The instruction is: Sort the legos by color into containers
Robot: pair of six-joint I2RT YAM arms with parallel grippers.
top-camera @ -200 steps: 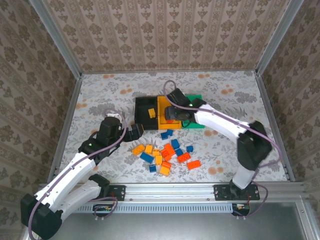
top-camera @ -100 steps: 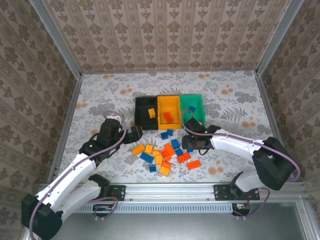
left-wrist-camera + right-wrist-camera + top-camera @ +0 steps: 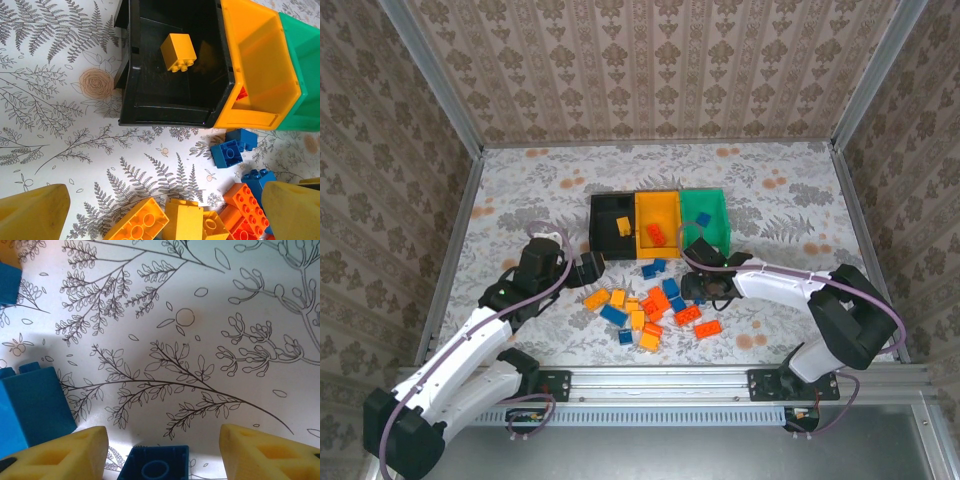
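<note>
The fern-printed table (image 3: 520, 190) is carrying three glossy boxy containers (image 3: 705, 212) at its middle, the left gripper (image 3: 590, 268) is hovering wide-fingered left of the studded plastic legos (image 3: 658, 300) lying just nearer, and the right gripper (image 3: 698, 290) is straddling a blue brick (image 3: 156, 467), fingers half spread, not touching it.

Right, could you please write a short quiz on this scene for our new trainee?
1. Which bin holds the yellow brick? A: black bin; B: green bin; C: orange bin.
2. True or false: the left gripper is open and holds nothing.
3. Fill in: the brick sitting between the open fingers of the right gripper is ____.
Key: 1 A; 2 true; 3 blue.
</note>
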